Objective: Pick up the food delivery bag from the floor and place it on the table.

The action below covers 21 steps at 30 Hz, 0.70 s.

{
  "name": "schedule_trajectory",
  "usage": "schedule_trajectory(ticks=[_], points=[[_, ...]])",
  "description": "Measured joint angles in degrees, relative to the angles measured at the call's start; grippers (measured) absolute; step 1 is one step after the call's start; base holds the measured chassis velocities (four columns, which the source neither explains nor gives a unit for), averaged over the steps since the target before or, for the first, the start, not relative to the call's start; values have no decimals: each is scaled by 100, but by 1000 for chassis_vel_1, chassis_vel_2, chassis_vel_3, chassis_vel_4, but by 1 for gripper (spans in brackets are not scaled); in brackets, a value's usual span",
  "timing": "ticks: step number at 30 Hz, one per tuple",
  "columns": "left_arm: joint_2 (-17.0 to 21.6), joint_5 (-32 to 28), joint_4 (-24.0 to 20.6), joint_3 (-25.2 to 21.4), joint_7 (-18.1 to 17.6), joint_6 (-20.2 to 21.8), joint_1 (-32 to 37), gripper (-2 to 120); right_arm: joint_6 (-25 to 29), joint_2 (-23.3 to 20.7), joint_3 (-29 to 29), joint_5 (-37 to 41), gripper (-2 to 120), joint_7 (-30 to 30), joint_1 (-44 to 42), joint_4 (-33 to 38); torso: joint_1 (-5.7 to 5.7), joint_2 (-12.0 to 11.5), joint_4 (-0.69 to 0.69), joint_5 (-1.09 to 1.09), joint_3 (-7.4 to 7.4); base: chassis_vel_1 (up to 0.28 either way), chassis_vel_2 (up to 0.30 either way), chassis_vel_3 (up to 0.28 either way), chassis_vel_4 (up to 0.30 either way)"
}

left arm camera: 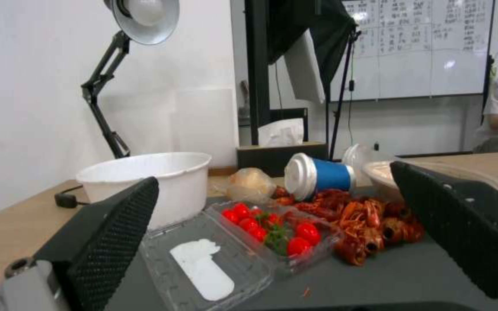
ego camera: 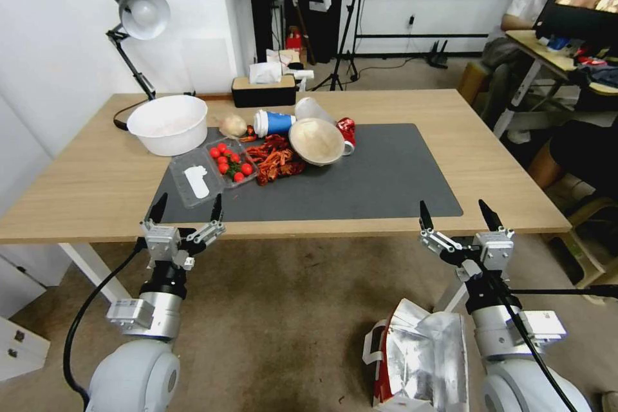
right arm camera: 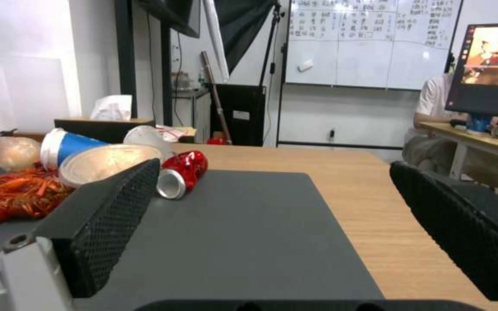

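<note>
The food delivery bag (ego camera: 418,360) lies on the floor (ego camera: 277,309) at the lower right of the head view, its silver foil lining open, red side and white strap handles on its left. It rests just left of my right arm. The table (ego camera: 502,167), light wood with a dark grey mat (ego camera: 373,180), stands in front. My left gripper (ego camera: 187,204) is open at the table's near edge on the left. On the right, my right gripper (ego camera: 460,210) is open, raised at the near edge, above and beyond the bag. Both hold nothing.
A white bowl stands left of the mat, and on the mat's left half lie a clear tomato box (ego camera: 222,167), crayfish shells (ego camera: 275,158), a blue cup (ego camera: 273,122), a paper bowl (ego camera: 315,140) and a red can (right arm camera: 183,173). A desk lamp (ego camera: 138,19) and tissue box (ego camera: 264,87) stand behind.
</note>
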Motion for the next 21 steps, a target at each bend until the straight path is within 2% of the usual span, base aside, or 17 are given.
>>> schedule_trajectory(ticks=[13, 16, 21], points=[[-43, 87, -40, 43, 2, 2, 21, 100, 2, -9, 5, 30, 100, -4, -12, 26, -89, -199, 0, 0, -109, 0, 0, 0, 0], [-33, 88, -45, 41, 2, 10, 29, 100, 4, 15, -4, 32, 100, -5, 17, -8, -181, -411, 0, 0, -226, 0, 0, 0, 0], [-38, 88, -44, 45, 3, 19, 28, 100, 7, 25, -10, 38, 100, -4, 19, -26, -245, -557, 0, 0, -309, 0, 0, 0, 0]])
